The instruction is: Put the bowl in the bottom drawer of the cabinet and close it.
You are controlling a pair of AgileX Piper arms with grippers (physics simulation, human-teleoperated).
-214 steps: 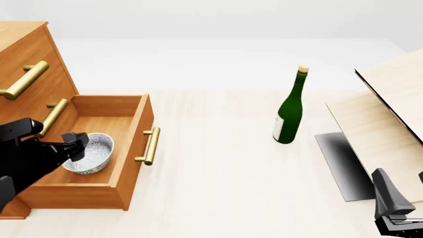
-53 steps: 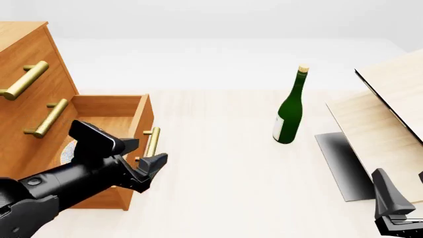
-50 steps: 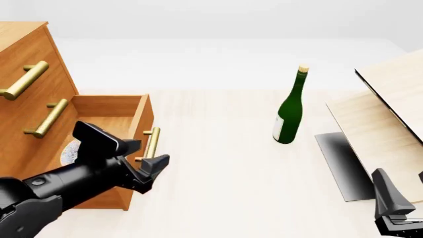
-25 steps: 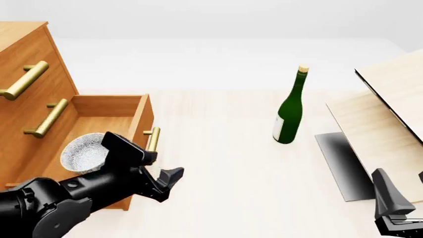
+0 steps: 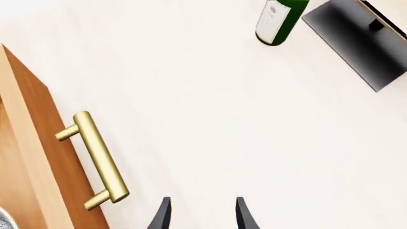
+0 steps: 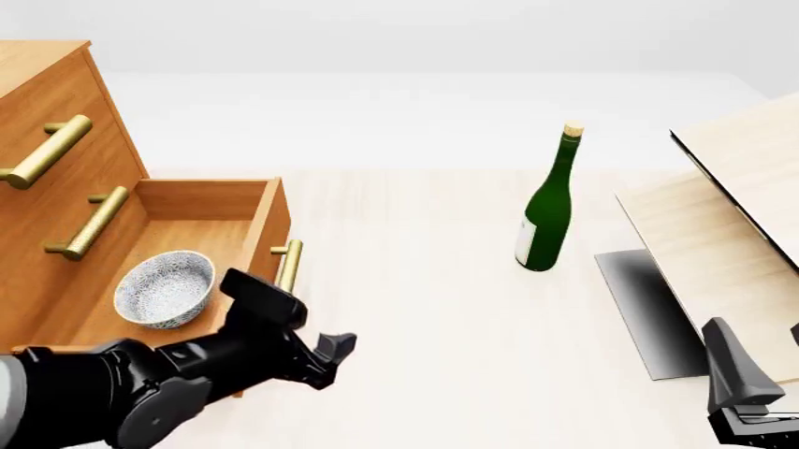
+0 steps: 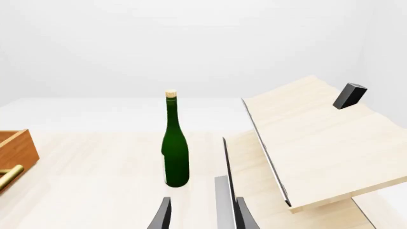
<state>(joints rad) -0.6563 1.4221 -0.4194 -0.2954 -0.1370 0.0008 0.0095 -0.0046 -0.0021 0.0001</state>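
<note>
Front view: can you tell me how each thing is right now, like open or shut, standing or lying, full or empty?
Orange-brown wooden bottom drawer: pulled open, bowl inside.
Small white speckled bowl: upright, empty, sitting in the drawer.
Two upper drawers of the wooden cabinet: shut.
Green wine bottle: standing upright, corked.
Left gripper: jaws open, holding nothing, in front of the drawer.
Right gripper: jaws open, holding nothing.
Pale wood boards: tilted.

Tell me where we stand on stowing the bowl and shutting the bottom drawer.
Done: the bowl sits inside the bottom drawer, and no gripper holds it. In hand: the left gripper is open and empty, in front of the drawer near its brass handle, not touching it. Left: the drawer is pulled out of the cabinet and needs pushing shut. The right gripper is open and idle by the tilted wood boards.
</note>
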